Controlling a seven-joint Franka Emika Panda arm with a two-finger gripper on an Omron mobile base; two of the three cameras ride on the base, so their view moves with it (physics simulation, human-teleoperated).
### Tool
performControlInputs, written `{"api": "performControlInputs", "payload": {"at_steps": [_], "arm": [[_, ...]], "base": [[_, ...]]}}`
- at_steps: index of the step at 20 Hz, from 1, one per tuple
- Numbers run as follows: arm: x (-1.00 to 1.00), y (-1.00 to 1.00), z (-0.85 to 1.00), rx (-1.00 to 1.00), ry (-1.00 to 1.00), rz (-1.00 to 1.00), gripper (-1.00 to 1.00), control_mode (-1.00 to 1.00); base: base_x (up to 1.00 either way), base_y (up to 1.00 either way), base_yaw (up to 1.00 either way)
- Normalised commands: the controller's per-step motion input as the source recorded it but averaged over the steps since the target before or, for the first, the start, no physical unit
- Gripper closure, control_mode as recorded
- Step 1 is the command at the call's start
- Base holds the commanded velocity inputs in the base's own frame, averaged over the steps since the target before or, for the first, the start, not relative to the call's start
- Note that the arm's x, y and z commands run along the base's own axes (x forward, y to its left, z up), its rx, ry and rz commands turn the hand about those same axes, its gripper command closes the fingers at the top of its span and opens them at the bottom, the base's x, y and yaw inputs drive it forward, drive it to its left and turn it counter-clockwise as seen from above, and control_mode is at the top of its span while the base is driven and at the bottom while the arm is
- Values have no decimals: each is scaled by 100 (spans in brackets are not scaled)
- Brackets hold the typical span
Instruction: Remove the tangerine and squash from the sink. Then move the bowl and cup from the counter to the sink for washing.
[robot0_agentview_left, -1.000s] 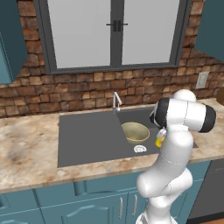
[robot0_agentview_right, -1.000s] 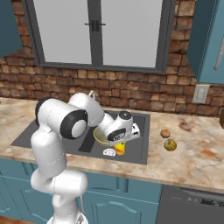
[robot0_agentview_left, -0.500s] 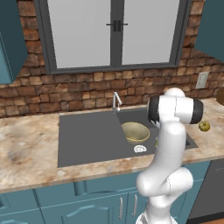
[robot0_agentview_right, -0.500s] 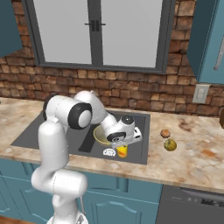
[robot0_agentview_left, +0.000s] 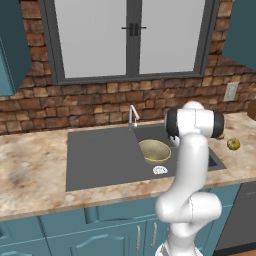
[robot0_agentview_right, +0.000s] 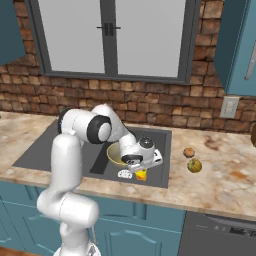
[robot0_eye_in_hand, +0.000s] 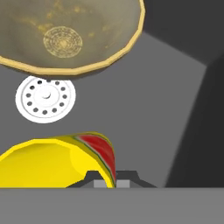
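My gripper (robot0_agentview_right: 142, 169) is shut on the rim of the yellow cup (robot0_agentview_right: 141, 175), which it holds low inside the basin of the dark grey sink (robot0_agentview_right: 42, 147). In the hand view the cup (robot0_eye_in_hand: 52, 162) with its red patch sits at my fingertips (robot0_eye_in_hand: 107, 177), above the basin floor (robot0_eye_in_hand: 153, 109). The olive-brass bowl (robot0_agentview_right: 117, 154) lies in the basin just beyond the white drain (robot0_eye_in_hand: 45, 97). The bowl (robot0_agentview_left: 155, 150) also shows beside the arm. The tangerine (robot0_agentview_right: 188, 152) and the squash (robot0_agentview_right: 194, 165) rest on the counter right of the sink.
A chrome faucet (robot0_agentview_left: 132, 115) rises behind the basin. The flat drainboard (robot0_agentview_left: 100, 155) spreads to the left. Brick wall and a window stand behind the counter. A wall outlet (robot0_agentview_right: 229, 106) is at the right. The basin's right wall (robot0_eye_in_hand: 205, 131) is close by.
The arm has moved slightly right over the basin and lowered the cup a little. In the left base view the cup has gone behind the arm.
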Motion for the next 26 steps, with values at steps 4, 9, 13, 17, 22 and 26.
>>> {"api": "performControlInputs", "payload": {"at_steps": [4,9,13,17,22,26], "arm": [[13,-11,-31,0,0,0,100,-100],[13,-11,-31,0,0,0,100,-100],[14,-9,-30,0,0,0,100,-100],[13,-11,-29,0,0,0,100,-100],[4,-15,-22,0,0,0,100,-100],[0,-25,-5,2,0,0,-100,-100]], "base": [[0,0,0],[0,0,0],[0,0,0],[0,0,0],[0,0,0],[0,0,0]]}}
